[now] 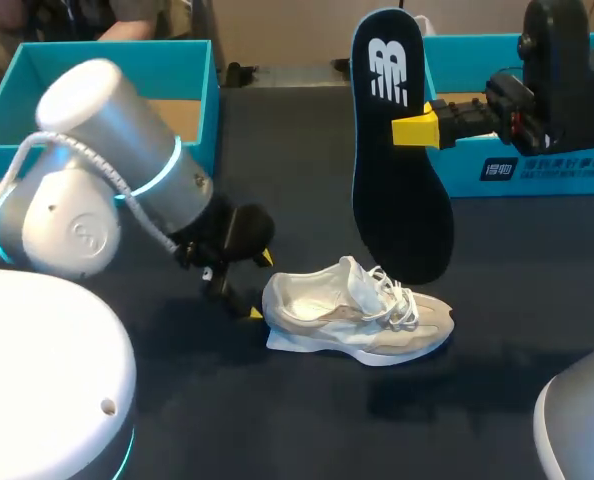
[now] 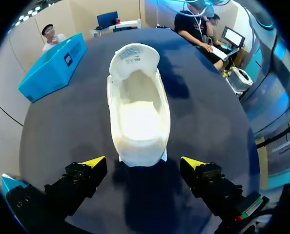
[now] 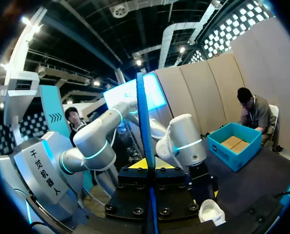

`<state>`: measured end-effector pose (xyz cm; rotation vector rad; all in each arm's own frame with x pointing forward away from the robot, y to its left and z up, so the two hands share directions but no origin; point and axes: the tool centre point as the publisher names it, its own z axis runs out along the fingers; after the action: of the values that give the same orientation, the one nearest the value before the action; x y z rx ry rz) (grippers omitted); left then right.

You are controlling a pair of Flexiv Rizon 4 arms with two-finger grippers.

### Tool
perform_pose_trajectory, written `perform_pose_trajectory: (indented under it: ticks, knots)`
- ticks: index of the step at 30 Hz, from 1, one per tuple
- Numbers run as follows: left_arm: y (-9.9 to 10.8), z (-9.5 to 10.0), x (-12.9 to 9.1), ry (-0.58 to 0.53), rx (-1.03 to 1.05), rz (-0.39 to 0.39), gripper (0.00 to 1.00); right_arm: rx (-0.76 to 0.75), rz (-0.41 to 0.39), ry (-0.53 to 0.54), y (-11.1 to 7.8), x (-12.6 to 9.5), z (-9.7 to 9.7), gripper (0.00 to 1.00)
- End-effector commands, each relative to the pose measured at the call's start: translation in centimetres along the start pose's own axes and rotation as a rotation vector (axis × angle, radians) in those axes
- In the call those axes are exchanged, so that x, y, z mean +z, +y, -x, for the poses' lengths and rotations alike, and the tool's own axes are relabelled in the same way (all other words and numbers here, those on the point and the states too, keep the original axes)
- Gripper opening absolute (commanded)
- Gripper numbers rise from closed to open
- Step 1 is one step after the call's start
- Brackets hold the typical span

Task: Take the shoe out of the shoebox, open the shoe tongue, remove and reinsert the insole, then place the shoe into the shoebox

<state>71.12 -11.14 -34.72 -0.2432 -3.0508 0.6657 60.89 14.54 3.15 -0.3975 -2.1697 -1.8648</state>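
The right gripper [image 1: 414, 128] clamps the dark insole [image 1: 402, 200] upright at 12 o'clock of the white shoe [image 1: 357, 320] on the table [image 1: 307, 420], while the left gripper [image 2: 142, 162] gapes wide at the shoe's 9 o'clock heel.

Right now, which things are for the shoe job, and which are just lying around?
For the job: shoe, insole, blue shoebox at right.
Lying around: other blue box at left, maybe a spare or lid.
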Motion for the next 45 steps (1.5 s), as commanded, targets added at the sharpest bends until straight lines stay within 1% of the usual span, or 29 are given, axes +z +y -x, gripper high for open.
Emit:
perform_pose_trajectory:
  ticks: [1,3,5,10,13,15,17,21,23,30,33,39,45]
  knots:
    - [-1.0,0.1,-0.4,0.006,-0.003,0.231,1.00,0.002,-0.004,0.000,0.1,0.3,0.2,0.00]
    - [-1.0,0.1,-0.3,0.010,-0.021,0.280,1.00,0.002,-0.004,0.000,0.1,0.3,0.2,0.00]
    - [-1.0,-0.1,-0.4,-0.001,-0.020,0.275,1.00,0.002,-0.004,0.000,0.1,0.3,0.2,0.00]
    - [-0.7,0.0,-0.2,-0.010,-0.057,0.330,1.00,0.002,-0.004,0.000,0.1,0.3,0.2,0.00]
    - [-0.6,0.2,0.2,-0.009,-0.060,0.339,1.00,0.002,-0.004,0.000,0.1,0.3,0.2,0.00]
    - [-0.5,0.5,0.4,0.012,-0.055,0.328,1.00,0.002,-0.004,0.000,0.1,0.3,0.2,0.00]
    - [-0.6,0.7,0.6,0.012,-0.043,0.339,1.00,0.002,-0.004,0.000,0.1,0.3,0.2,0.00]
    - [-1.0,1.0,0.0,0.032,-0.024,0.341,1.00,0.002,-0.004,0.000,0.1,0.3,0.2,0.00]
    - [-1.3,0.9,-0.5,0.018,-0.001,0.354,1.00,0.002,-0.004,0.000,0.1,0.3,0.2,0.00]
    - [-2.6,1.8,-2.1,0.021,0.003,0.344,1.00,0.002,-0.004,0.000,0.1,0.3,0.2,0.00]
    - [-3.5,2.1,-2.4,0.008,0.026,0.338,1.00,0.002,-0.004,0.000,0.1,0.3,0.2,0.00]
    - [-5.4,3.3,-1.5,0.016,0.040,0.331,1.00,0.002,-0.004,0.000,0.1,0.3,0.2,0.00]
    - [-7.1,4.6,0.2,0.018,0.055,0.307,1.00,0.002,-0.004,0.000,0.1,0.3,0.2,0.00]
